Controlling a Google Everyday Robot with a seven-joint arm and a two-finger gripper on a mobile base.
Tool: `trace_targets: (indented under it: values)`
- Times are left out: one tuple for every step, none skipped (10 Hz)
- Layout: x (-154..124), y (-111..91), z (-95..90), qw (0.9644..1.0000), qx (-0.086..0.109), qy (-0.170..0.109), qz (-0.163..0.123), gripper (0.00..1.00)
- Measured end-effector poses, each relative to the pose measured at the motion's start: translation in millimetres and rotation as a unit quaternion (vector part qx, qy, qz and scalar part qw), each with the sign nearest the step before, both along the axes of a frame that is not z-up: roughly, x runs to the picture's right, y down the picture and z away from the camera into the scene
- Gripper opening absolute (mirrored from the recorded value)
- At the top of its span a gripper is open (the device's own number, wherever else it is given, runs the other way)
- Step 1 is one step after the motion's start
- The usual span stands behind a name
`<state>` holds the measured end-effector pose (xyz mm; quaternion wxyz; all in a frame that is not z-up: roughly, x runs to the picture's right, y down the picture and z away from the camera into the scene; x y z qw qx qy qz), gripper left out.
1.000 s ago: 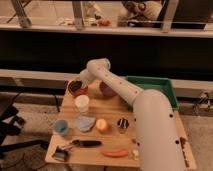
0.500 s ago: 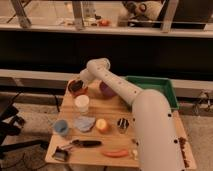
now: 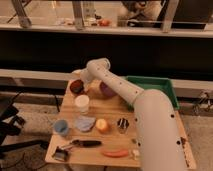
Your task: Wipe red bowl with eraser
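The red bowl (image 3: 76, 87) sits at the far left of the wooden table (image 3: 111, 109), small and round with a dark inside. My white arm reaches across the table to it, and the gripper (image 3: 81, 81) hangs right over the bowl's right rim. The eraser does not show; whatever is at the fingertips is hidden by the wrist. A purple bowl (image 3: 106, 90) lies just right of the arm.
A white cup (image 3: 81, 103) stands in front of the red bowl. Nearer the front are a small blue cup (image 3: 61, 128), a blue pad (image 3: 83, 123), an orange fruit (image 3: 102, 125), a black-handled tool (image 3: 80, 143) and a carrot (image 3: 116, 153). A green bin (image 3: 156, 89) is at the right.
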<state>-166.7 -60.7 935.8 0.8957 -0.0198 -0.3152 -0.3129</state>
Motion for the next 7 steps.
trace_targets:
  values:
    - [-1, -4, -4.7, 1.0, 0.002, -0.004, 0.008, 0.8]
    - [0, -8, -8.5, 0.9999, 0.005, -0.008, 0.015, 0.8]
    - [0, -19, -17.9, 0.9994, 0.012, -0.016, 0.027, 0.8]
    - [1, -31, -29.6, 0.9988, 0.02, -0.024, 0.038, 0.8]
    - [2, -49, -47.3, 0.9979, 0.031, -0.032, 0.048, 0.8]
    - [0, -62, -61.5, 0.9972, 0.038, -0.038, 0.052, 0.8]
    - [-1, -68, -69.9, 0.9972, 0.039, -0.038, 0.051, 0.8]
